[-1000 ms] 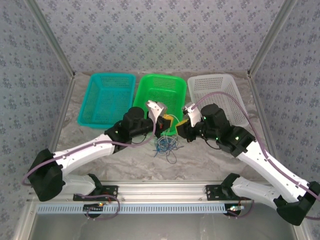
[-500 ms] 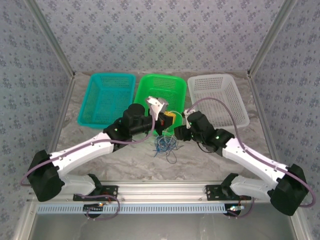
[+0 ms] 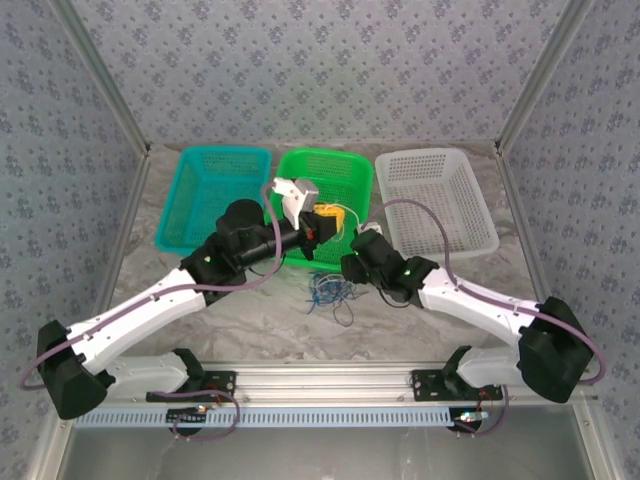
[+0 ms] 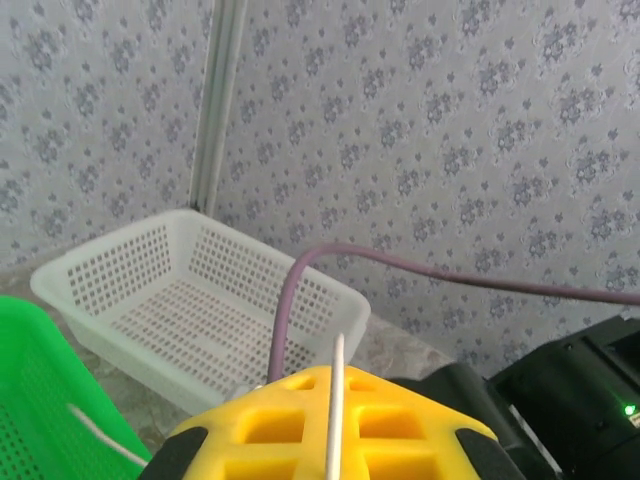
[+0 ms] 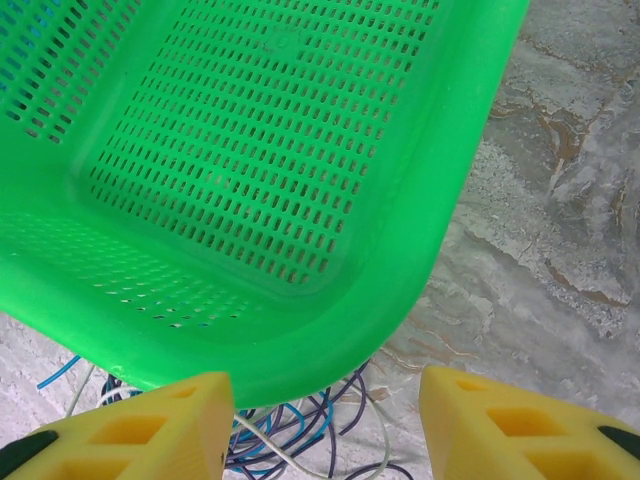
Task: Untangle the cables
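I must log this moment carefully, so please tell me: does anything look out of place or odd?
The cables lie in a tangled heap on the table, against the near rim of the green basket. One whitish strand rises from the shut left gripper, so it seems pinched there. Nothing looks spilled or damaged.

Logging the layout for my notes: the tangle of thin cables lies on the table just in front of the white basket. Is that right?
Not quite. The cables lie on the table just in front of the green basket, not the white basket. The top view shows it.
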Controlling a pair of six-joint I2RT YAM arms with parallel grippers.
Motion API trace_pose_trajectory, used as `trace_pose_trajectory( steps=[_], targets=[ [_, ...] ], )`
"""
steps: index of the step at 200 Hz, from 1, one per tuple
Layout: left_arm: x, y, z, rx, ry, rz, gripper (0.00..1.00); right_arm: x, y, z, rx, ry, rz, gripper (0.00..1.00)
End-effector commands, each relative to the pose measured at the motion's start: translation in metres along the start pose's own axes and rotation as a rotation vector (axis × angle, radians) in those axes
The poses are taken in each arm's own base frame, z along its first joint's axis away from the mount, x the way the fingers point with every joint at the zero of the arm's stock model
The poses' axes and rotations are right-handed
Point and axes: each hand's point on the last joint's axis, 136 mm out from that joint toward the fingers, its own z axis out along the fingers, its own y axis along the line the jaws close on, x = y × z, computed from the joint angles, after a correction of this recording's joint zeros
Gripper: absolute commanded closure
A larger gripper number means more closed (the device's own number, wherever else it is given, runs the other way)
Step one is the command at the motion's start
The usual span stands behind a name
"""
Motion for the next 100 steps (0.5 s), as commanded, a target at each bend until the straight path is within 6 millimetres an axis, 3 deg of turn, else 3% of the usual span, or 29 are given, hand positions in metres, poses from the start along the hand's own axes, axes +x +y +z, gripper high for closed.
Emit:
trace_pose_trajectory(
  steps=[1,51,83,100],
  targets=[
    [-0.031,-0.003,-0.013,-0.036,-0.075,0.056,1.00,0.010,-0.009,0.002,0.041,0.008,0.022,0.46],
    [-0.060,0.000,-0.020,-0.106,-0.108,0.156,1.00,0.014,-0.013,-0.002,0.055,0.010,0.024,0.51],
    [-0.079,0.002,-0.028,-0.149,-0.147,0.206,1.00,0.009,-0.014,-0.012,0.050,-0.005,0.012,0.74],
    [-0.084,0.011,-0.032,-0.209,-0.141,0.228,1.00,0.004,-0.013,-0.023,0.040,-0.010,-0.012,0.81]
  ],
)
